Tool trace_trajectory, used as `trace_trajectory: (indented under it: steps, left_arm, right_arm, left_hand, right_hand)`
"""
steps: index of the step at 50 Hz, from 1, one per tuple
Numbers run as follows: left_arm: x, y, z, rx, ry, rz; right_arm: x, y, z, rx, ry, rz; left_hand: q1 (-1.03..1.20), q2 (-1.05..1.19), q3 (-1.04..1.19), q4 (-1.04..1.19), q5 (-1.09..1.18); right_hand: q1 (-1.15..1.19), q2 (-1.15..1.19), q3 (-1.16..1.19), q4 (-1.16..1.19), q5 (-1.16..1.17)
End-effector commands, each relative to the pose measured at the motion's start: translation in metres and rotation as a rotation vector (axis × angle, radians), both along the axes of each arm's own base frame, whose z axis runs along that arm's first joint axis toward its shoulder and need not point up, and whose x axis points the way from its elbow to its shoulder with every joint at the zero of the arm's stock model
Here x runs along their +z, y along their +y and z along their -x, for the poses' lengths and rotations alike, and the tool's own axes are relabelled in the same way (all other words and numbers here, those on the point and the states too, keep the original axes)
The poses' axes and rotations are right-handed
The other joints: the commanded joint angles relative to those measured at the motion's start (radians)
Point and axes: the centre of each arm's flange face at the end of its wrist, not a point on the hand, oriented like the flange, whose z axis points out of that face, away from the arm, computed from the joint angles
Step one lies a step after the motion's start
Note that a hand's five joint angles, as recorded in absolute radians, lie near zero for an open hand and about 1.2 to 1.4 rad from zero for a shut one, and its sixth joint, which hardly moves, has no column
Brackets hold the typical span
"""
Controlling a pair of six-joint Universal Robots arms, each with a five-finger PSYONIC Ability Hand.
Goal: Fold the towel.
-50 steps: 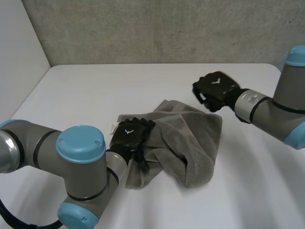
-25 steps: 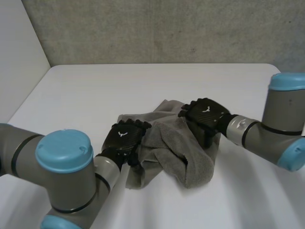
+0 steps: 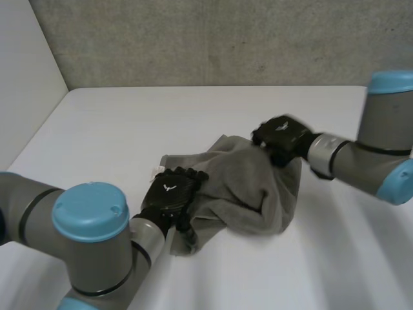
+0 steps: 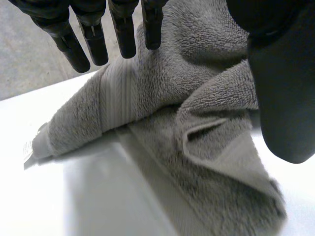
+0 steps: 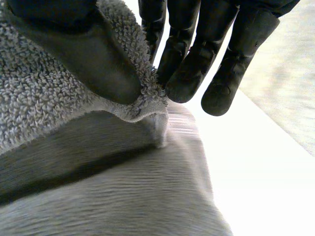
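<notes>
One grey terry towel (image 3: pixel 248 187) lies bunched in the middle of the tabletop (image 3: pixel 129 116), with open white surface on every side. A small white label (image 3: pixel 155 172) sticks out at its left corner, the writing too small to read. The left robot hand (image 3: pixel 169 196) rests on the towel's near left edge, fingers (image 4: pixel 123 34) straight, thumb apart, gripping nothing. The right robot hand (image 3: pixel 281 134) pinches the far right edge between thumb and fingers (image 5: pixel 187 54).

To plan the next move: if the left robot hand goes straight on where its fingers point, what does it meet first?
The towel: its grey folds lie right before the fingertips of the left robot hand, though whether they touch is unclear.
</notes>
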Motion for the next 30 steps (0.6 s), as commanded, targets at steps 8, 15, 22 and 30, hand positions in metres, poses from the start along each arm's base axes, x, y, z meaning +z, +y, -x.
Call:
trace_trajectory:
  steps: [8,15,22,30]
  left_arm:
    - [-0.02,-0.015,0.032,-0.034,0.005,0.003]
    - [-0.028,-0.019,0.039,-0.044,-0.002,-0.003]
    - [-0.027,-0.021,0.048,-0.058,0.013,0.01]
    - [-0.034,-0.027,0.054,-0.054,0.033,-0.004]
  right_arm:
    - [0.002,-0.009,0.06,-0.349,-0.115,-0.009]
    - [-0.002,0.002,0.062,-0.346,-0.12,0.002]
    - [-0.009,0.007,0.064,-0.346,-0.103,-0.013]
    - [-0.001,0.002,0.063,-0.343,-0.104,0.019]
  left_hand:
    - [-0.064,-0.055,-0.047,-0.059,-0.197]
    - [-0.05,-0.04,-0.032,-0.044,-0.182]
    - [0.029,0.039,0.047,0.035,-0.103]
    - [1.11,1.119,1.127,1.116,0.977]
  right_hand:
    - [0.088,0.1,0.06,0.062,0.081]
    - [0.088,0.1,0.06,0.062,0.081]
    - [0.088,0.1,0.06,0.062,0.081]
    - [0.088,0.1,0.06,0.062,0.081]
